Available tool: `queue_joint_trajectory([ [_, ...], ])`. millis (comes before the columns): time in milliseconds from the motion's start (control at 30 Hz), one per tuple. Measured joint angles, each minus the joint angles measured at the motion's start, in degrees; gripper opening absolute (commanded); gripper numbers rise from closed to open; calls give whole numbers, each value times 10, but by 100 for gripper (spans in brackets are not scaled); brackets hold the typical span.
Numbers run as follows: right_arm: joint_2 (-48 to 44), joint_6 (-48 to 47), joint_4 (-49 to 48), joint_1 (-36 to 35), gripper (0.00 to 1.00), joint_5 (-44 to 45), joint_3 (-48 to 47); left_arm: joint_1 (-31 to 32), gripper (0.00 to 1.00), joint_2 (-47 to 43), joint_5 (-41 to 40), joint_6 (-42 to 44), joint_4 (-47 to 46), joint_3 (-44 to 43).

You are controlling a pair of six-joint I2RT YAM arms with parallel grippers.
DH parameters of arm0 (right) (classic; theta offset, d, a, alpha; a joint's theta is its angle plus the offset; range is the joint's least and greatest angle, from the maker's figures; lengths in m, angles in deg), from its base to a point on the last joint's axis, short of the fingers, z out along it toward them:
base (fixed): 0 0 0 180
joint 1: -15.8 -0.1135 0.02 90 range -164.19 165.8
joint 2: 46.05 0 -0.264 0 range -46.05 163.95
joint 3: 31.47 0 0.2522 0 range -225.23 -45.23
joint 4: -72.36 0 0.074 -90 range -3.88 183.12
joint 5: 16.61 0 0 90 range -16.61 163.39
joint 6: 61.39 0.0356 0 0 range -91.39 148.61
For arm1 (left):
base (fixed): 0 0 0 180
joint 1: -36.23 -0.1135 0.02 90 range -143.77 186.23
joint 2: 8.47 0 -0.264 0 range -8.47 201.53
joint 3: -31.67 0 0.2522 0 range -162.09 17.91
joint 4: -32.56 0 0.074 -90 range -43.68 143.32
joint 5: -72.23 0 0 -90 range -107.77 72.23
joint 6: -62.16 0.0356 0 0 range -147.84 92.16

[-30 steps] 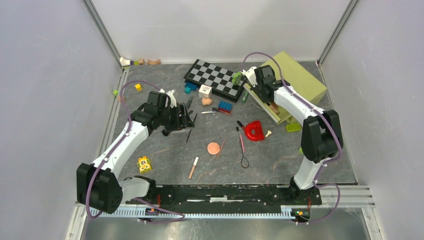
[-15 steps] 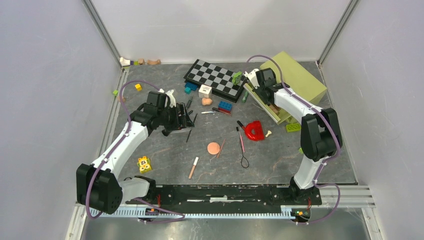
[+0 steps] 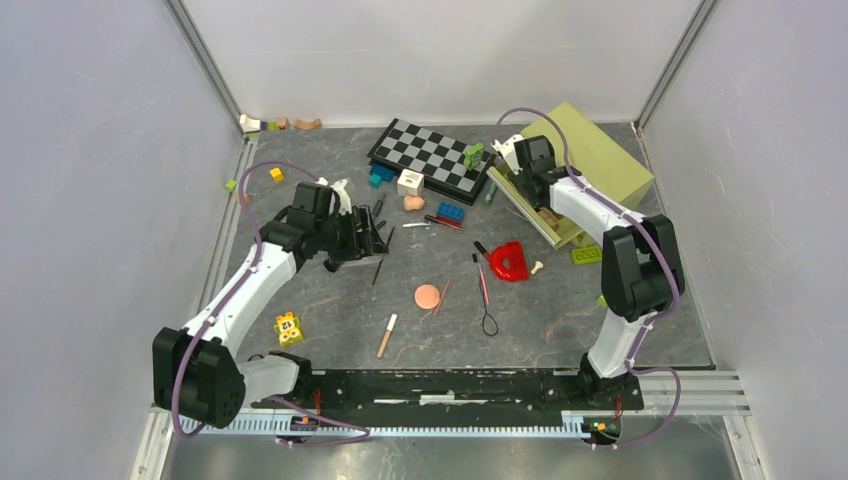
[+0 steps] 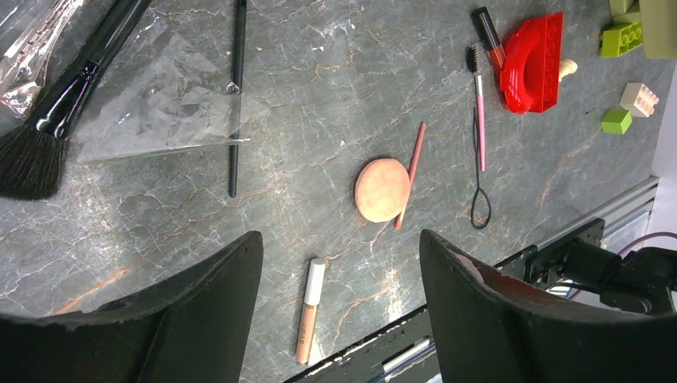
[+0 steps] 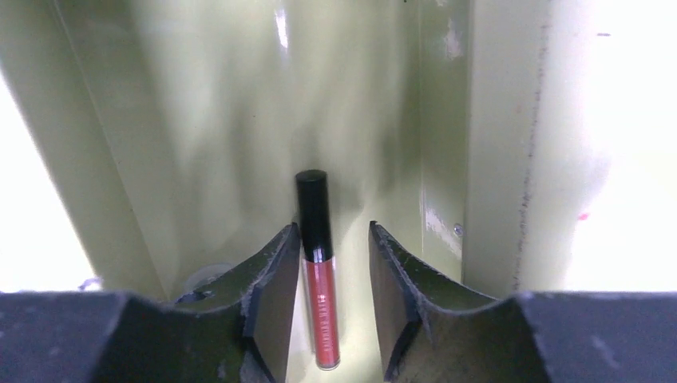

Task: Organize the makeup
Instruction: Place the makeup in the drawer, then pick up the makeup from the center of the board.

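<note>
Right gripper is inside the green box, released, jaws apart. The lip gloss tube lies in the box between them, against one finger. Left gripper is wide open, well left of the box. Puff and pink pencil also lie left of the box.

Even bright light (box view overexposed)

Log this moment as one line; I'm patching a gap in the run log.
left gripper: open, empty, over table | right gripper: open, inside green box, jaws either side of lip gloss | peach puff: loose on table
</note>
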Motion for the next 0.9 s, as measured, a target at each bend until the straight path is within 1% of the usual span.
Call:
queue_joint_trajectory([
  [200,-3,5,8,4,48,-2,-6,-5,79,0,0,0,0,0],
  [433,-18,41,47,-6,49,-27,-46,-9,79,-4,0,0,0,0],
  [700,-57,95,65,-61,50,-23,-98,-9,80,-17,0,0,0,0],
  [900,-49,143,73,-141,46,13,-165,-9,80,-20,0,0,0,0],
])
